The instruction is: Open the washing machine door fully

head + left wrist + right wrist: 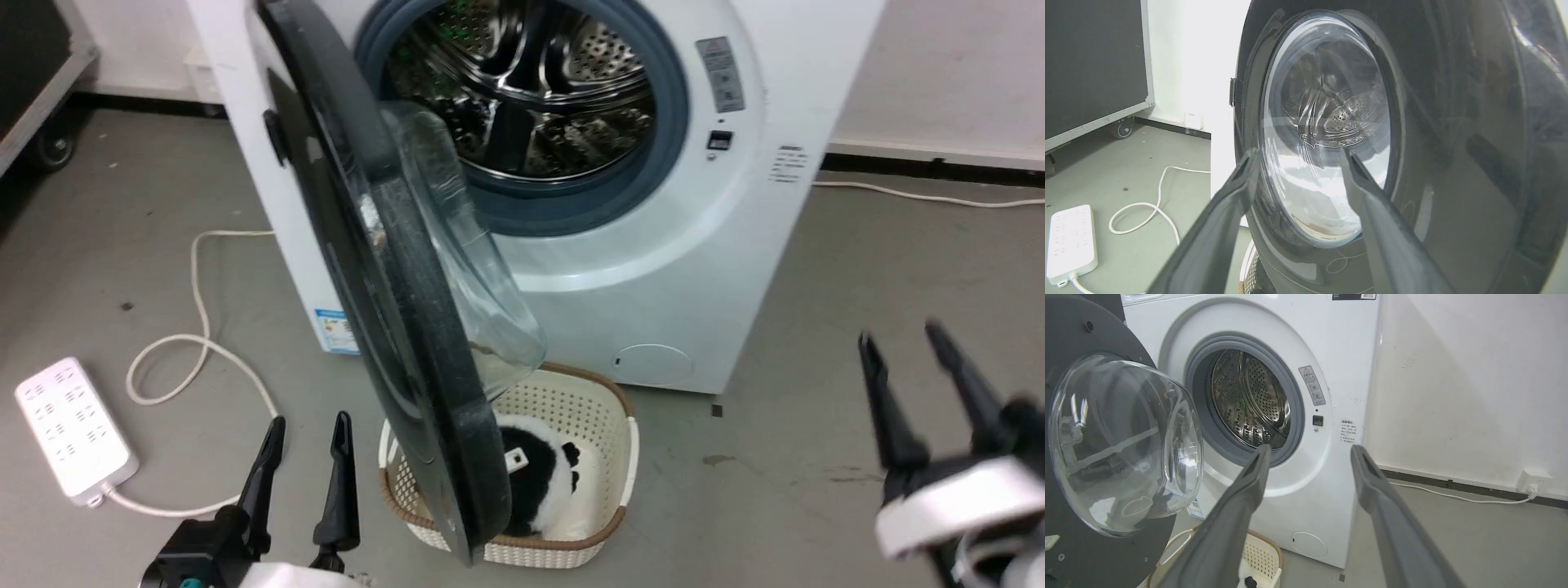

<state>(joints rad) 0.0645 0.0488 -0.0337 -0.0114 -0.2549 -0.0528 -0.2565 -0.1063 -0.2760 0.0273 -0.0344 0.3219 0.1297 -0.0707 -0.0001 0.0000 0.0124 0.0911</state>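
Washing machine door (384, 310) — glossy black disc, bulging clear glass bowl — stands edge-on in the head view, partway open over a perforated basket (571, 404). The left gripper (310, 420) sits just beside its outer face, fingers parted, empty. Left wrist view: glass framed between the fingertips. Right wrist view: right gripper (1308, 447) spread wide, empty — door at that view's left.
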